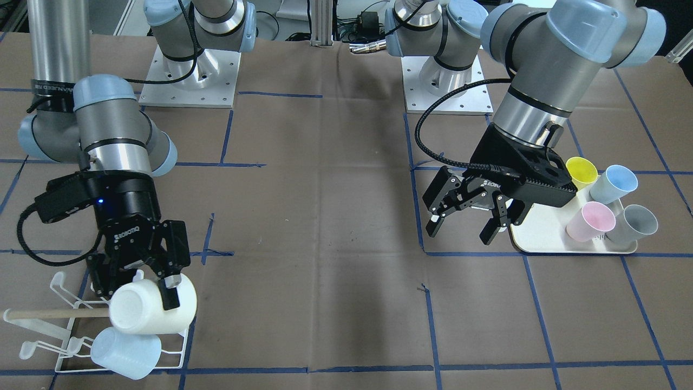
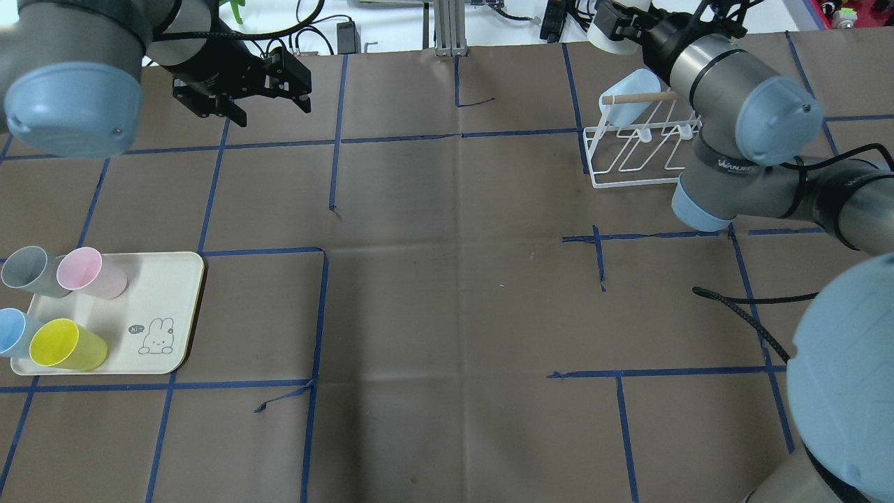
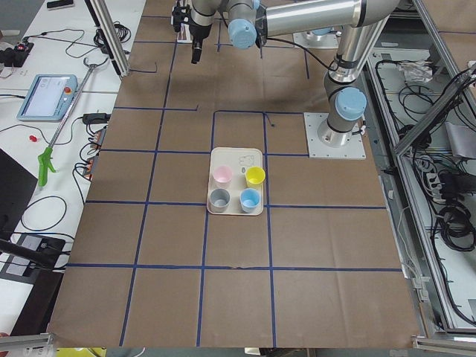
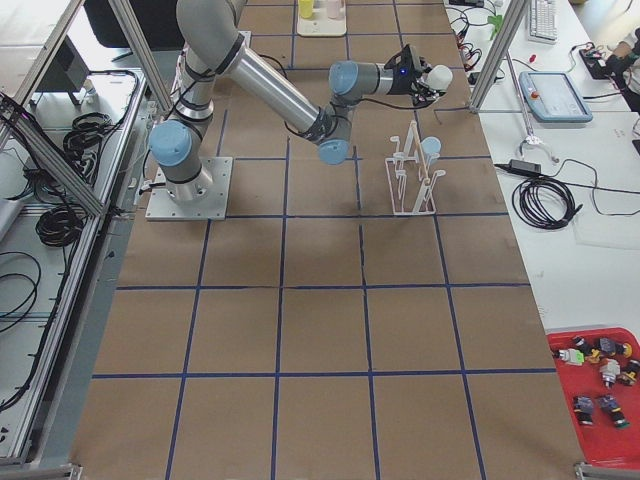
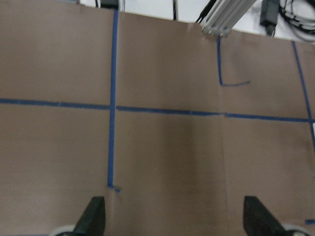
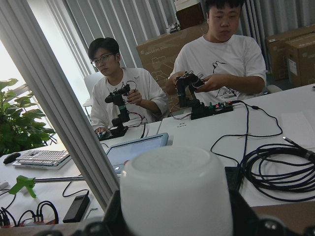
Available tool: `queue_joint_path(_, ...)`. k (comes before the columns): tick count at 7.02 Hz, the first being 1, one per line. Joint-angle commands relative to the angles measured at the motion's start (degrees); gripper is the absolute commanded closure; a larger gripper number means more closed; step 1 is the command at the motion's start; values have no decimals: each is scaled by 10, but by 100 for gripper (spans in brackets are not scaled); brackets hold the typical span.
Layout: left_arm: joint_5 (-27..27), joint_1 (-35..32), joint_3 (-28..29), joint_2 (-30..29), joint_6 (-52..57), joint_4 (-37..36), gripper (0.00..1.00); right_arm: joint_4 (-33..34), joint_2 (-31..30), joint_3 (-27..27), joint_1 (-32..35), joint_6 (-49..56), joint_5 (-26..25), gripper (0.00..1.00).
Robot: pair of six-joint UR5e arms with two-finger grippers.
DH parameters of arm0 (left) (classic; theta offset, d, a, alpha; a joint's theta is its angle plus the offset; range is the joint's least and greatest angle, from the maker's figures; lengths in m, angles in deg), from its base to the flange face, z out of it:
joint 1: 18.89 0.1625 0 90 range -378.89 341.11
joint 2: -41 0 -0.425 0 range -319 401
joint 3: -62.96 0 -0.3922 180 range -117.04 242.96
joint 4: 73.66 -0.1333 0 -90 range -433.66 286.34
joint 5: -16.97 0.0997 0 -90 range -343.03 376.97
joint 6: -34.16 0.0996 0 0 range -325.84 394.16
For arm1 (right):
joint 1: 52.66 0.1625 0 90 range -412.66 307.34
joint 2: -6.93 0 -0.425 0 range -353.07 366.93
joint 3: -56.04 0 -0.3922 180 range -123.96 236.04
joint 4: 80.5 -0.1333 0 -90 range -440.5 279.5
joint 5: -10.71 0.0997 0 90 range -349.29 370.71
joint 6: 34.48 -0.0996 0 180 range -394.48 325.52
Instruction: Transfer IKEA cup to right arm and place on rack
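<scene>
The right tool [image 1: 136, 287] grips a white IKEA cup [image 1: 146, 317], its fingers [image 1: 171, 295] closed across the cup's wall. The cup is upside down, directly beneath the tool and over the rack [image 2: 639, 157]. The rack's wooden dowel bar [image 1: 59, 313] runs up to the cup. Whether the cup already rests on a prong cannot be told. Just below the held cup, farther from the tool's wrist, a pale blue cup [image 1: 125, 353] sits tilted on the rack.

Well apart from this, the left tool [image 1: 458, 233] hangs above the table [image 1: 325, 216] with its fingers spread wide and nothing between them. Just beside that tool is a cream tray [image 1: 541, 238] carrying four upright cups: yellow [image 1: 580, 172], blue [image 1: 614, 184], pink [image 1: 590, 221] and grey [image 1: 633, 223]. In the right wrist view the white cup's base fills the space between the fingers, with two people seated at a desk beyond.
</scene>
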Motion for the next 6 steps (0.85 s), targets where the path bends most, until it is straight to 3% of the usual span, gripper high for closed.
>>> queue_joint_path(1,59,-2,29,11,6,127,0,1,8,8,-65,94,22,78)
queue_joint_path(3,54,-4,25,17,7,119,0,3,30,3,-126,184,81,78)
queue_joint_path(6,55,-7,19,32,8,119,0,6,66,-6,-153,221,91,78)
